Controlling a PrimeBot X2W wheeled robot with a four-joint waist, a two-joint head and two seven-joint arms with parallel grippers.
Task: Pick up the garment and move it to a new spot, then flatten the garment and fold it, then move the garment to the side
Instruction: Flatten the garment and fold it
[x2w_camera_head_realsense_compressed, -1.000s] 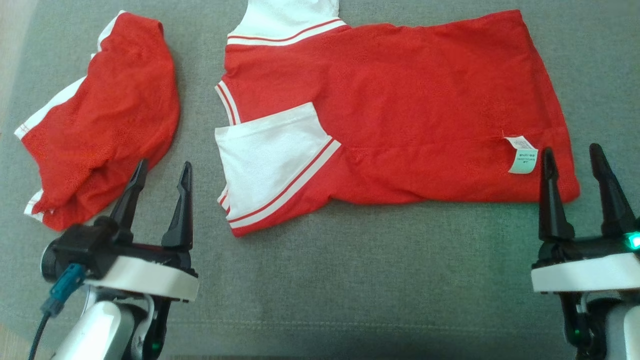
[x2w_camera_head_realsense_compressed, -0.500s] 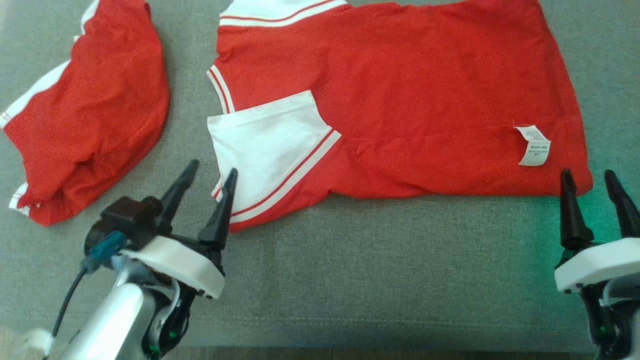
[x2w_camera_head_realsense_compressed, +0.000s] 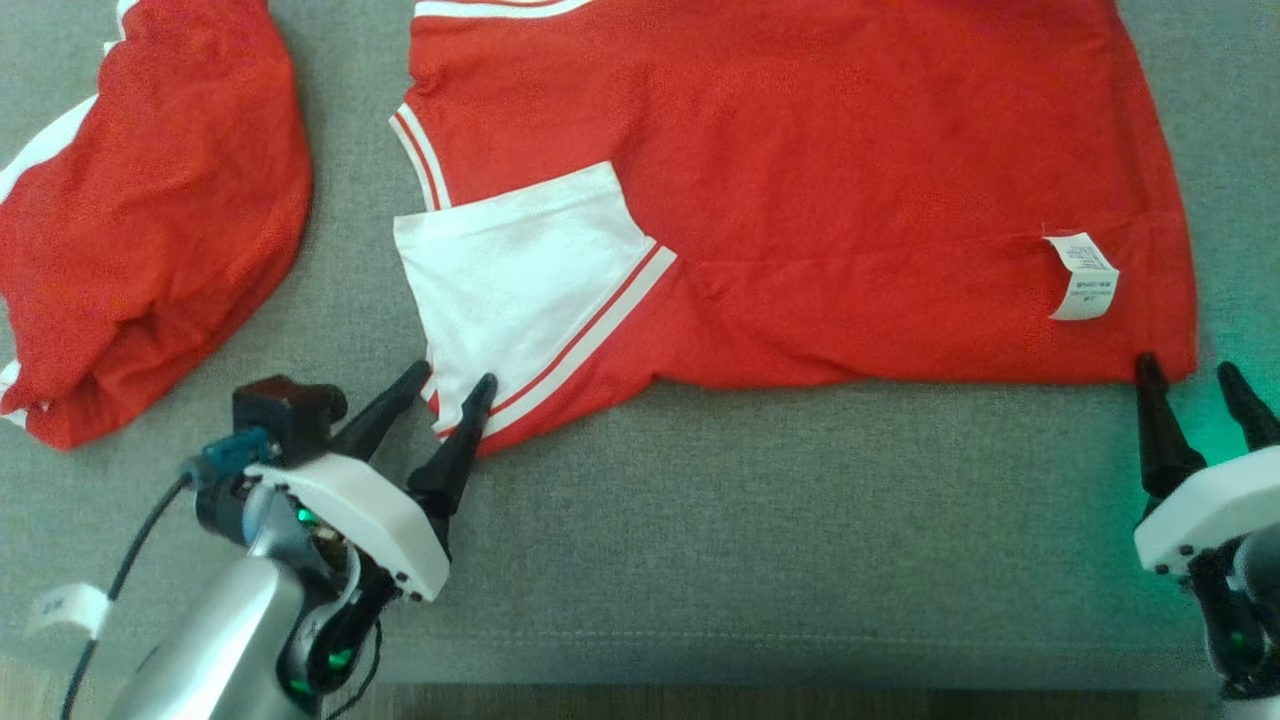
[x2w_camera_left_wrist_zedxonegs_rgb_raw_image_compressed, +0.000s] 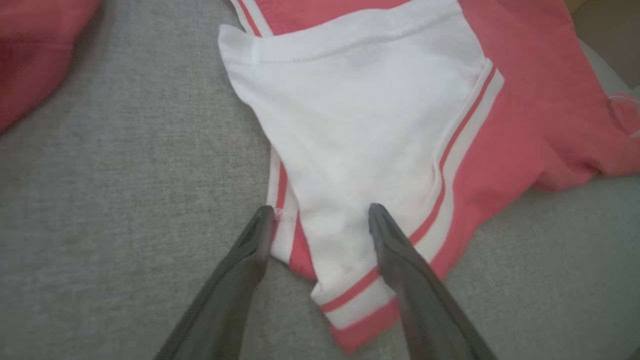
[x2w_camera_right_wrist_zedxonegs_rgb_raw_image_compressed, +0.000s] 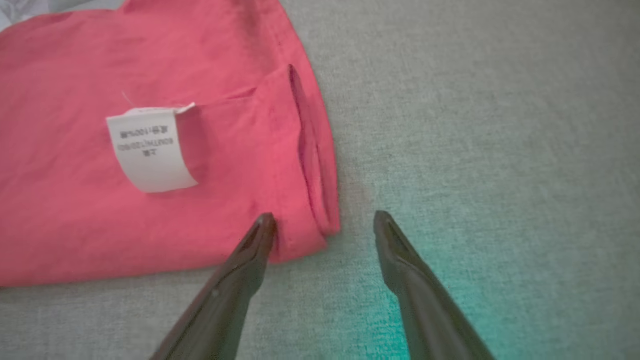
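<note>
Two pincers, both spread wide, nothing held; I read this as the fold step. The red garment (x2w_camera_head_realsense_compressed: 800, 200) lies flat on the grey cloth surface (x2w_camera_head_realsense_compressed: 750, 520), centre to right, w/ its white sleeve (x2w_camera_head_realsense_compressed: 510, 270) tucked over the front. L pincer (x2w_camera_head_realsense_compressed: 453, 375) straddles the sleeve's near corner, tips at the fabric; R pincer (x2w_camera_head_realsense_compressed: 1187, 363) sits at the near hem corner by the care label (x2w_camera_head_realsense_compressed: 1080, 275), one tip at the cloth, the other over bare surface. Next, I reckon: pinch both corners, lift together, carry the near edge over; a 2nd red garment (x2w_camera_head_realsense_compressed: 150, 200) lies apart at left.
</note>
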